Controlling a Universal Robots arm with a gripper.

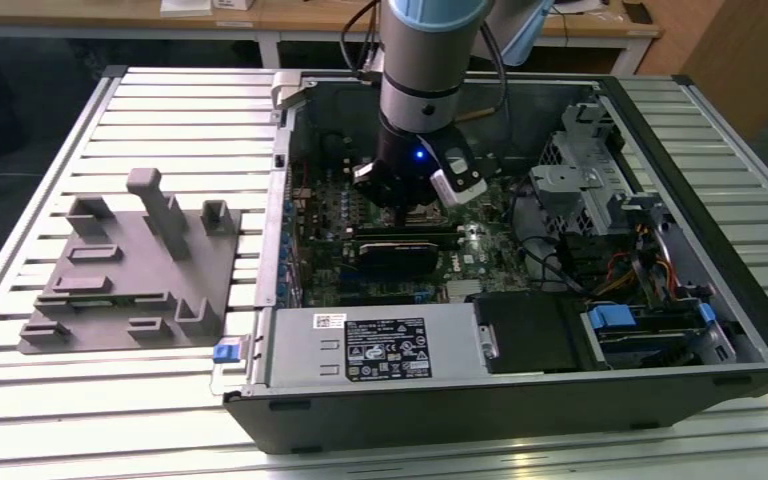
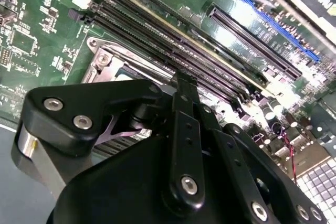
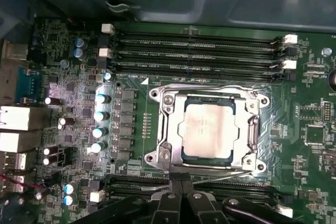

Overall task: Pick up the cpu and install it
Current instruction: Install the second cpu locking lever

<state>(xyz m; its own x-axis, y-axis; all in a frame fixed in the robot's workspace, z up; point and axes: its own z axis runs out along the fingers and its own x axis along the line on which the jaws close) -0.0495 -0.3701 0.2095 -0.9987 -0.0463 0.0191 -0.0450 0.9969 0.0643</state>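
Gripper fingers closed together, holding nothing, poised at socket frame edge | cpu seated flat inside socket, apparently already installed | motherboard beneath

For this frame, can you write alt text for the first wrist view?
A silver-topped cpu sits inside the metal-framed socket on a green motherboard. Rows of long dark memory slots run beside the socket, and the black tool reaches to the socket's near edge.
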